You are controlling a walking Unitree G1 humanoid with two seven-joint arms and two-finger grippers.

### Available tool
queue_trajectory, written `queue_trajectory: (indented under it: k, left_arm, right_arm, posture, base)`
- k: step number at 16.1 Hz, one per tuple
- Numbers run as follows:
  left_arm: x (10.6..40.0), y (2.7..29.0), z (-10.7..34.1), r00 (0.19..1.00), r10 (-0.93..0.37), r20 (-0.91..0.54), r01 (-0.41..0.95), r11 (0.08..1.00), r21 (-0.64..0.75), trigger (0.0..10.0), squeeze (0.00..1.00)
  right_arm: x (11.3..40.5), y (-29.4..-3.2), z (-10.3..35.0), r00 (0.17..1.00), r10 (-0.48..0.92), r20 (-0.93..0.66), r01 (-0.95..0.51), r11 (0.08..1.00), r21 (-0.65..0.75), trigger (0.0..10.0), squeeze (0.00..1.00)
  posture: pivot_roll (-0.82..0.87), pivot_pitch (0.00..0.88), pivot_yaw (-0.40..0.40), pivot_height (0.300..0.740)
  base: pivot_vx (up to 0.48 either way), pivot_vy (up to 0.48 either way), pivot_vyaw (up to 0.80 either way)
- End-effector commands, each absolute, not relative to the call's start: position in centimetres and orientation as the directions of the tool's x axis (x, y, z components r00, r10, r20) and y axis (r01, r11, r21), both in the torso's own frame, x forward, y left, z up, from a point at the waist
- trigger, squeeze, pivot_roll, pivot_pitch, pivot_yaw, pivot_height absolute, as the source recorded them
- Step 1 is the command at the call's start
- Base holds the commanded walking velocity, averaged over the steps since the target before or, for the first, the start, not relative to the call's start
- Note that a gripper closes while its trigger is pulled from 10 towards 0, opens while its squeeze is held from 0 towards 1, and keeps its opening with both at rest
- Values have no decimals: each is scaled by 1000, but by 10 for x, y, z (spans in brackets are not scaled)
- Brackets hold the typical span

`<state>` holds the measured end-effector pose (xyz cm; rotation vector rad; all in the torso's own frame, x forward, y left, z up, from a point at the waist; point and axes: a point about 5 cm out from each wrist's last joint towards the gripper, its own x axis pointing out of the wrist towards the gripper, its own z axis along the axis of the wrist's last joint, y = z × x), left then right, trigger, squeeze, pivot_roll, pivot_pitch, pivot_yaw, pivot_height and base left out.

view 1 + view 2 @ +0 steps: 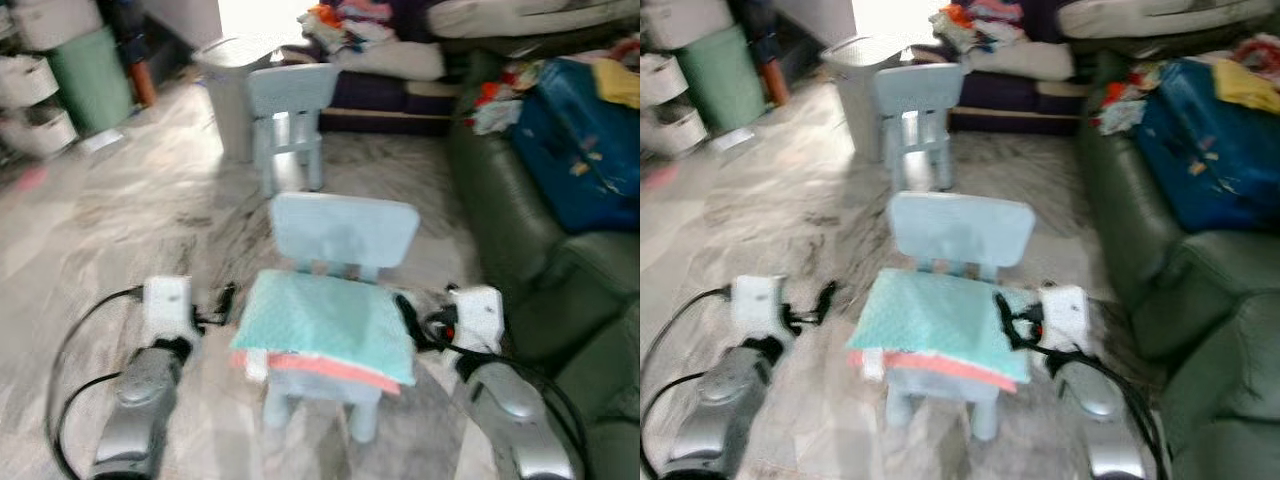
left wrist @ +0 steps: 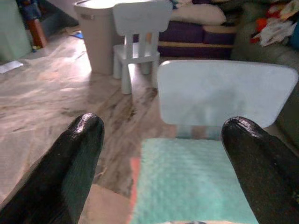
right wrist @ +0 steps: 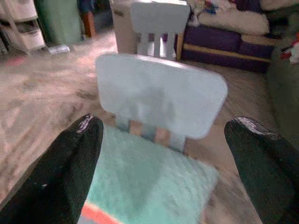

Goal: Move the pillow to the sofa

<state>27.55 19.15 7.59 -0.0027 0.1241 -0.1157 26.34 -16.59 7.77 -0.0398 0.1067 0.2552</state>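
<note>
Pillow (image 1: 325,325) on chair (image 1: 345,232), between open grippers

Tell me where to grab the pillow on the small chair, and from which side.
Probably take the pillow by its two side edges, which overhang the chair seat: left gripper from the left, right gripper from the right. It lies flat, and the backrest blocks the far side. Both grippers are open, flanking it.

Head stereo pair looking down, wrist cameras close, all sharing the small chair (image 1: 345,238)
</note>
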Motion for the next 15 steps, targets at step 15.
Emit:
queue_trajectory:
  k: [15]
  left_arm:
    - [275, 190, 76, 994, -55, -94, 63, 994, 87, 10000, 0]
  right_arm:
    - [263, -172, 80, 962, 250, -109, -257, 965, -51, 10000, 0]
  posture:
    - [-130, 0, 5, 740]
  base:
    - [152, 0, 0]
